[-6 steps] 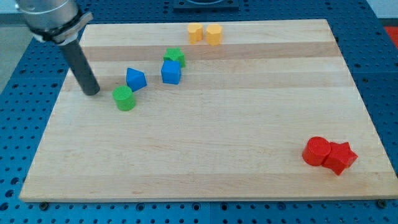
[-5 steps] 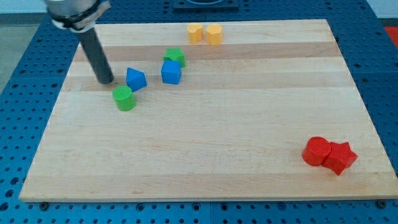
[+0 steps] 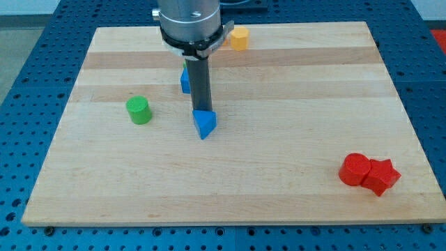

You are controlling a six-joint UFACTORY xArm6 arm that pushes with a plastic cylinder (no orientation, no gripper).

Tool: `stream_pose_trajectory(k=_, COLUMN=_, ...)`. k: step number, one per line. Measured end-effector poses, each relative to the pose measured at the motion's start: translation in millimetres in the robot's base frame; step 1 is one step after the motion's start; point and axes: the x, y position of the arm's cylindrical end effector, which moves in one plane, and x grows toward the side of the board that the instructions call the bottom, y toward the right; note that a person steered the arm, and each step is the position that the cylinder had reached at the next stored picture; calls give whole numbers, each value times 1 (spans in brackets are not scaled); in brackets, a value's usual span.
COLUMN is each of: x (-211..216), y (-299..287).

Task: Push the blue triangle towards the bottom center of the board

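**Blue triangle at my tip, near mid-board**

Blue triangle [image 3: 204,124] lies on the wooden board [image 3: 279,174] close to its middle, a little toward the view's left, and it touches my tip [image 3: 201,111] from the view's bottom side. My tip sits right at the triangle's upper edge; the rod rises straight from there toward the view's top, where the arm's grey housing [image 3: 189,24] covers part of the board's top edge. This arm carries no claw, only the rod, so nothing can be said of a claw being apart or together.

Just beyond my tip toward the view's top, a blue block [image 3: 185,80] peeks out from the rod's left side; most of it is hidden, so its shape cannot be made out. A green cylinder [image 3: 139,110] stands to the view's left of my tip, apart from the triangle. Farther toward the view's top and a little right of my tip, a yellow block [image 3: 240,38] sits near the board's top edge, beside the housing; its shape is hard to tell.

Well away from my tip, toward the view's bottom right, a red cylinder [image 3: 355,169] and a red star [image 3: 381,176] touch each other near the board's right edge. The board rests on a blue perforated desk [image 3: 28,84].
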Motion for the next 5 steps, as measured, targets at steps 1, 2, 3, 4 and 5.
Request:
stream_pose_trajectory(k=1, x=20, y=0)
stream_pose_trajectory(k=2, x=42, y=0)
stream_pose_trajectory(k=3, x=63, y=0)
stream_pose_trajectory(k=4, x=83, y=0)
stream_pose_trajectory(k=5, x=96, y=0)
